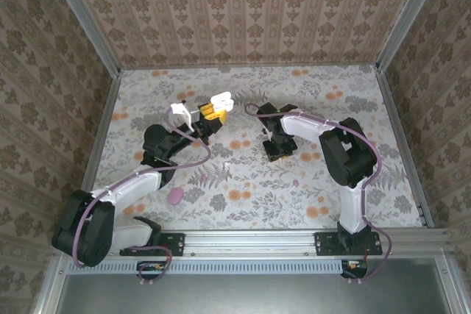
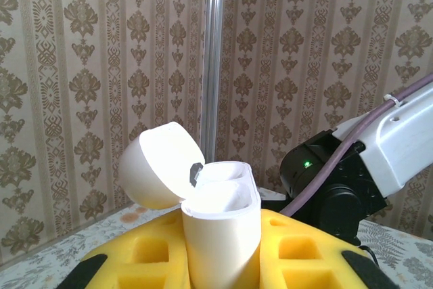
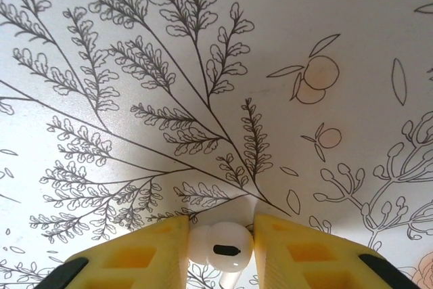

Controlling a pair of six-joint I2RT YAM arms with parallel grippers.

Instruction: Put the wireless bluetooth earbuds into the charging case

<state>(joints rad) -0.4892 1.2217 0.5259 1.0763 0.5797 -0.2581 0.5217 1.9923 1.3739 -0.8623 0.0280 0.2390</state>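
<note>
My left gripper (image 1: 211,113) is shut on a white charging case (image 2: 222,228), held upright above the table with its lid (image 2: 161,166) flipped open to the left; the same case (image 1: 220,101) shows white at the back centre. My right gripper (image 1: 280,151) points down at the floral table and its yellow pads (image 3: 292,243) press on a white earbud (image 3: 222,247) from both sides. A pink case (image 1: 175,195) lies near the front left. A small pink earbud (image 1: 295,182) lies on the table right of centre.
Patterned walls with metal corner posts (image 2: 214,59) enclose the floral table (image 1: 353,115). The right arm's dark wrist (image 2: 331,181) sits to the right of the held case. A small white piece (image 1: 178,108) juts up beside the left gripper.
</note>
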